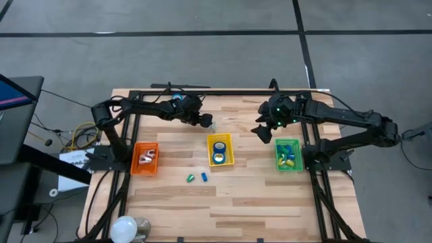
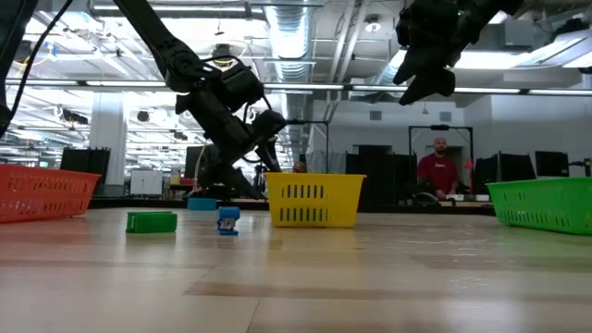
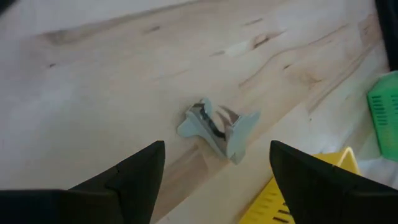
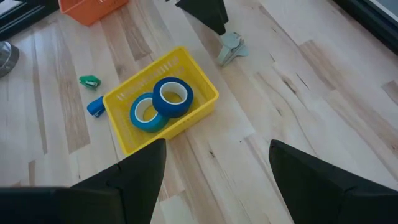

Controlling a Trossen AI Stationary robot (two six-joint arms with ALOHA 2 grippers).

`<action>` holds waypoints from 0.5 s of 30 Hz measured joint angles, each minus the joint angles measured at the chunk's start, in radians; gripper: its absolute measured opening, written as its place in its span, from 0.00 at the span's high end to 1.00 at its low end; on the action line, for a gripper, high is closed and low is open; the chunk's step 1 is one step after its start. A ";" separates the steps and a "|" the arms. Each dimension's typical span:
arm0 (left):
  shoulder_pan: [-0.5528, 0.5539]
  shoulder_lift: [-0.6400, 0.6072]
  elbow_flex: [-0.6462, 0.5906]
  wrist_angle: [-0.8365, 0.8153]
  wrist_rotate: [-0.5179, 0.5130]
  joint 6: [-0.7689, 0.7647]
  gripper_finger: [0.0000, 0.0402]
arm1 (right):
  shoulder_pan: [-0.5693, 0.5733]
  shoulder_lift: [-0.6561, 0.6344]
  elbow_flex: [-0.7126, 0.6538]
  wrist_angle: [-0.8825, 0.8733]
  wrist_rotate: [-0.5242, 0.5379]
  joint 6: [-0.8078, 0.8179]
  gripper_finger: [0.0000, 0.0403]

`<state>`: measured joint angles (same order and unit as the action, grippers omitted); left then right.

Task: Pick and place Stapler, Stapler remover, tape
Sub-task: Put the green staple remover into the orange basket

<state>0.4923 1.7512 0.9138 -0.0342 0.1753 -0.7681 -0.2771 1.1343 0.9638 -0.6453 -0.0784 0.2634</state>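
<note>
Nearest on the table [image 1: 270, 202] lie two small staplers, a green one [image 1: 190, 178] and a blue one [image 1: 204, 177], side by side and just near of the yellow basket [image 1: 229, 150]. That basket sits mid-table and holds two rolls of blue tape [image 4: 173, 96], one leaning on the other. To its left stands an orange basket [image 1: 134, 169] with pale pieces in it; to its right a green basket [image 1: 277, 162] holds small blue and yellow items.

Farther back, just beyond the yellow basket's far left corner, a pale grey staple remover [image 3: 214, 127] rests on the bare wood, its two winged handles splayed. The left pincer [image 3: 214, 171] hovers right over it with fingers spread wide, the remover lying straight ahead between them and a little beyond the tips. The remover's long axis appears to run roughly across the gap between the fingers, so a straight descent would likely bring the fingers down beside its two ends.

The right pincer [image 4: 214, 165], also spread and holding nothing, hangs high between the yellow and green baskets, clearly farther from the remover. The left arm is the nearer one for this pick.
</note>
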 joint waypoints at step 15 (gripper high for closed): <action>-0.008 0.013 0.000 0.042 -0.012 -0.074 0.48 | 0.000 0.000 0.000 0.003 0.001 0.000 0.32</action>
<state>0.4843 1.7644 0.9141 0.0076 0.1636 -0.8419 -0.2771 1.1343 0.9638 -0.6418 -0.0776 0.2630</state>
